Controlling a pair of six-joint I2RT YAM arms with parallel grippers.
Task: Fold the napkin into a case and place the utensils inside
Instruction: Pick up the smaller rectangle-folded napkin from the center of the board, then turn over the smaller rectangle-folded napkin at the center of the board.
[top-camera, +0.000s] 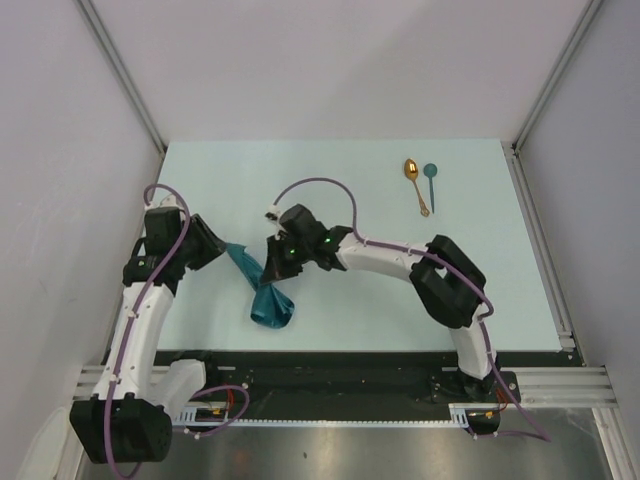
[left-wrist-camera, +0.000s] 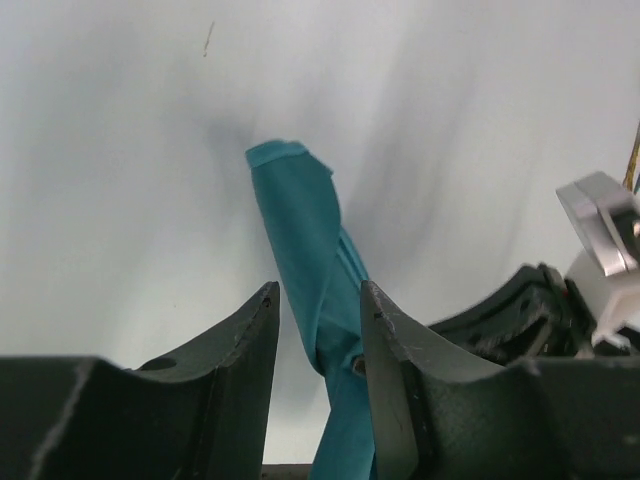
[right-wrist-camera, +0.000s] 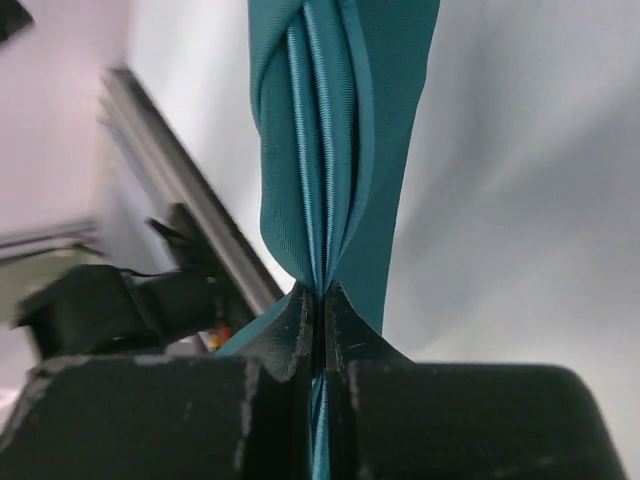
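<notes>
The teal napkin is a folded strip, pinched near its middle by the right gripper alone, left of the table's middle. My right gripper is shut on it; in the right wrist view the closed jaws pinch gathered folds of the cloth. My left gripper is part open above the napkin, holding nothing; in the left wrist view the cloth lies beyond the spread fingers and touches neither. The gold spoon and the teal spoon lie side by side at the back right. No case is formed.
The pale table is walled on three sides, with metal rails at the left and right. A black base bar runs along the near edge. The right arm's black wrist shows close by in the left wrist view.
</notes>
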